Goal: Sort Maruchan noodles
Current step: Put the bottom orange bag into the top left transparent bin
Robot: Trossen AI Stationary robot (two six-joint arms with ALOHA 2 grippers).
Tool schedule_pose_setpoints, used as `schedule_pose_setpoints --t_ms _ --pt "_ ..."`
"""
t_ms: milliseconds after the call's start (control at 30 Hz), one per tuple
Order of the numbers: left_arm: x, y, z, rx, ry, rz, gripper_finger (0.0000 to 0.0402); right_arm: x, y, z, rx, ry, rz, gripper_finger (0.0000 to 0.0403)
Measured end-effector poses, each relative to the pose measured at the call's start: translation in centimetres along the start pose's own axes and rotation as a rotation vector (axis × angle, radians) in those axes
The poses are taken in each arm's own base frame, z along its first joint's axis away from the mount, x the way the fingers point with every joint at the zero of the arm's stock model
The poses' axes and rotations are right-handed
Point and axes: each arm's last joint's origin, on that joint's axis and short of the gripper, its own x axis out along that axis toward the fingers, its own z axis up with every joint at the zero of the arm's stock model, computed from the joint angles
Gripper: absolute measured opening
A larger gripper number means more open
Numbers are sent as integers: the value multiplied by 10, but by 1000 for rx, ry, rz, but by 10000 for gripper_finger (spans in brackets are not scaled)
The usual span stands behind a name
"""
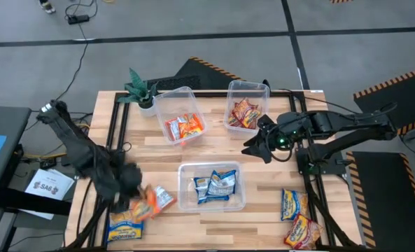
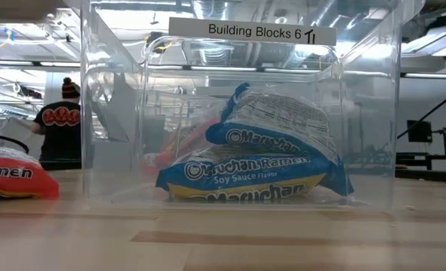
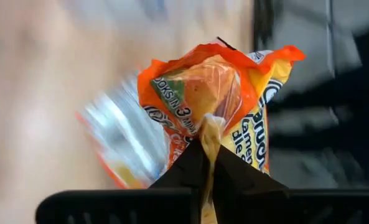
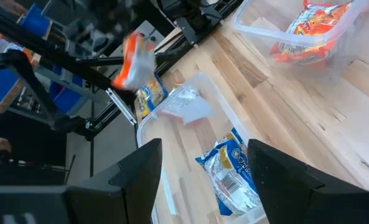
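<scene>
We see the front tub (image 1: 211, 204) midtable; behind it two tubs (image 1: 171, 101) (image 1: 263, 89), the plant (image 1: 141, 89) behind-left, loose packets (image 1: 296, 205) to its right.

left hand (image 1: 127, 183) a dark blur, red packet (image 2: 12, 179) cut off at frame edge

Orange packet (image 1: 150, 203) pinched at its crinkled edge, hanging over table at front-left. Blue packets (image 1: 215, 185) lie in front tub, red-orange packets (image 1: 185, 127) in back-left tub, another red-orange packet pile (image 1: 245, 112) in back-right tub. Loose packets (image 1: 294, 217) flat front-right.
</scene>
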Motion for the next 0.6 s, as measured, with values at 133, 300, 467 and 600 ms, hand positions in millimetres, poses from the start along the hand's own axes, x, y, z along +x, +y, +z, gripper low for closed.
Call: schedule_pose_setpoints --t_ms 133,300,467,600 --pt "-31 22 38 81 -270 176 0 0 -1 1 2 -6 -6 260" --pt "-51 62 83 152 -447 469 0 0 -2 2 3 -49 -49 260" --pt "-60 109 121 141 -535 664 0 0 -3 3 3 -77 -76 260" --pt "-58 143 137 85 -517 773 0 0 -3 3 11 -79 -78 260"
